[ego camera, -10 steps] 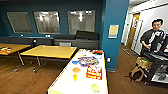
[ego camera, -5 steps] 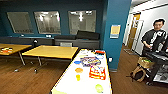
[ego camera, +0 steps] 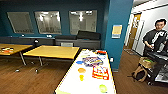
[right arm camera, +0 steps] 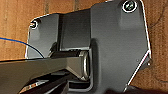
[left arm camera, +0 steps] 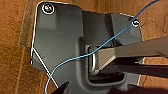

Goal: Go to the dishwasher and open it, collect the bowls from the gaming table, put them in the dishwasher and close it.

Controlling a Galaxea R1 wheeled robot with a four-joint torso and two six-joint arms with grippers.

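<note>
The gaming table (ego camera: pixel 75 83), with a white top and a yellow rim, stretches away from me in the lower middle of the head view. Bowls stand apart on it: a green bowl (ego camera: pixel 102 88) nearest, a yellow bowl (ego camera: pixel 81 77), an orange bowl (ego camera: pixel 81 70) and a blue bowl (ego camera: pixel 79 62) further along. The dishwasher is out of view. Both wrist views look down past the robot's own dark plate onto brown wooden floor (left arm camera: pixel 15 62).
Flat colourful game boxes (ego camera: pixel 100 72) lie on the gaming table beside the bowls. Plain yellow tables (ego camera: pixel 51 51) stand to the left on the wooden floor. A teal pillar (ego camera: pixel 117 35) rises behind the table. A person (ego camera: pixel 155 37) stands at the right by a dark cart (ego camera: pixel 160 65).
The head view has shifted slightly sideways and back, so the camera moved. The bowls, boxes and tables keep their places.
</note>
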